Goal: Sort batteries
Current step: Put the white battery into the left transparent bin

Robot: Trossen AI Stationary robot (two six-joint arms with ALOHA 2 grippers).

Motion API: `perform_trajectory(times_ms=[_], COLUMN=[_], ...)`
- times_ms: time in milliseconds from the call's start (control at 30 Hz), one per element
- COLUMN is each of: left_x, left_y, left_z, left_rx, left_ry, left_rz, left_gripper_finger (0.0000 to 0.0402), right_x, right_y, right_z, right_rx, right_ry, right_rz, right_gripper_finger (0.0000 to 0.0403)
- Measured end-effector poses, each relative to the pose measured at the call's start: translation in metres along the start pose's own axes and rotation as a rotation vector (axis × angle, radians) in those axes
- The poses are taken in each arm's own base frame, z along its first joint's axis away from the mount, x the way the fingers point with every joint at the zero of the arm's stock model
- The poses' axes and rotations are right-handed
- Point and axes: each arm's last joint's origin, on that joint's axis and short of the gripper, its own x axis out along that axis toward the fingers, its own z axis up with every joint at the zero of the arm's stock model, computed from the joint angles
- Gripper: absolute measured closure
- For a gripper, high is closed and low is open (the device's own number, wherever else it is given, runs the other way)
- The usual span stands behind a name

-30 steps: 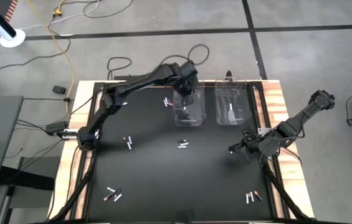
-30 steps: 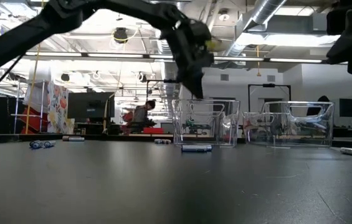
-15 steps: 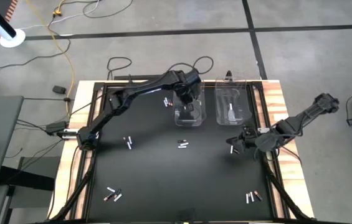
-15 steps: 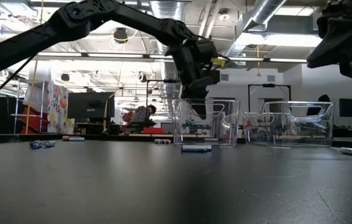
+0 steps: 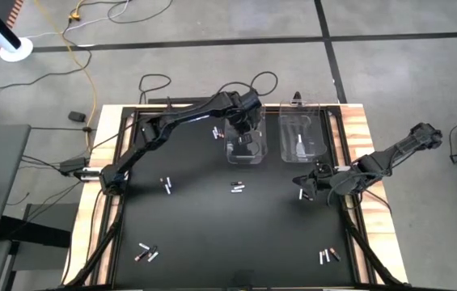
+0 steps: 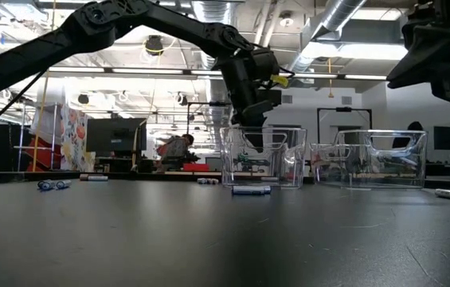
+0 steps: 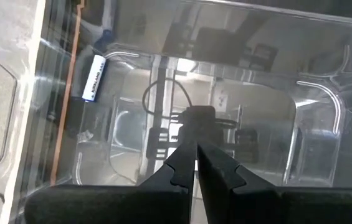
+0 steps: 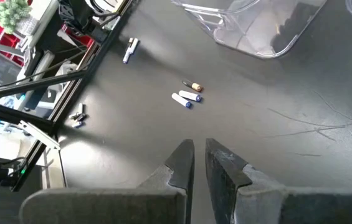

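Observation:
Small batteries lie scattered on the black table: three at the centre, a few to the left, others near the front corners (image 5: 145,254) (image 5: 327,255), and some (image 5: 216,132) left of the left clear bin (image 5: 246,144). My left gripper (image 7: 195,158) hangs shut over that bin, pointing down into its opening. A white battery (image 7: 93,77) shows through the bin's clear wall; inside or outside, I cannot tell. The right bin (image 5: 302,137) holds a battery (image 5: 301,147). My right gripper (image 8: 199,155), slightly open, hovers above the table's right part (image 5: 305,187); a white battery (image 5: 300,195) lies beside it.
The two clear bins stand side by side at the table's far middle (image 6: 263,155) (image 6: 380,158). Wooden rails (image 5: 357,137) border the table. Wide bare black surface (image 5: 212,226) lies between the battery groups. People and shelves show in the room beyond the far edge.
My left gripper has moved a little down, and now hangs closer over the left bin's opening. My right arm has kept about the same height and its gripper has shifted slightly toward the table's centre. The batteries on the table have stayed put.

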Motion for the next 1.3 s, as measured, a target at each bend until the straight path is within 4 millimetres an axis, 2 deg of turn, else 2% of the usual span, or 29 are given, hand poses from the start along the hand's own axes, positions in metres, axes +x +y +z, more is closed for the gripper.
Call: perform_trajectory(times_ms=[1067, 1300], left_x=[-0.001, -0.001], left_y=[0.002, 0.001], left_z=[0.012, 0.015], left_rx=[-0.002, -0.171], left_ry=[-0.124, -0.147], left_rz=[0.035, 0.025], left_gripper_finger=[0.0386, 0.0386], right_x=[-0.003, 0.001], right_y=[0.004, 0.01], right_z=[-0.005, -0.007], right_rx=[-0.044, -0.03], right_ry=[0.035, 0.026], right_rz=[0.049, 0.068], right_gripper_finger=[0.0345, 0.0345])
